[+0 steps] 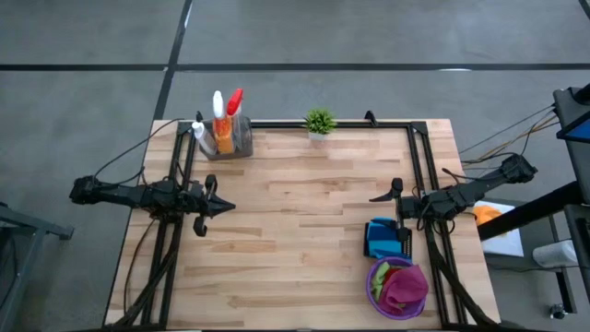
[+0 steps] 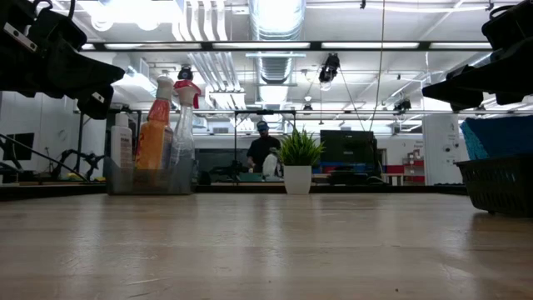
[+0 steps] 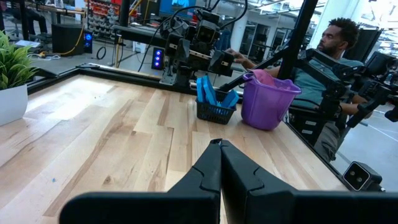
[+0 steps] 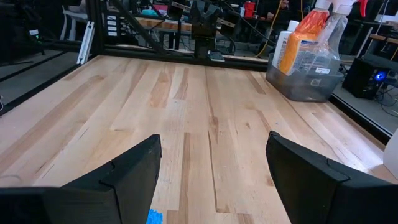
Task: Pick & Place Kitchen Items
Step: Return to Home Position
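Standing upright in the black mesh bin (image 3: 214, 114), blue sponges (image 3: 205, 92) fill it; right gripper (image 4: 214, 148) near it gapes wide; left gripper (image 3: 221, 144), well apart, is pinched together.

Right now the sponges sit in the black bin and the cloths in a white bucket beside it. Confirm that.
Wrong on colour: the bucket is purple, as the left wrist view shows. The sponges do sit in the black bin, the cloths in the bucket beside it.
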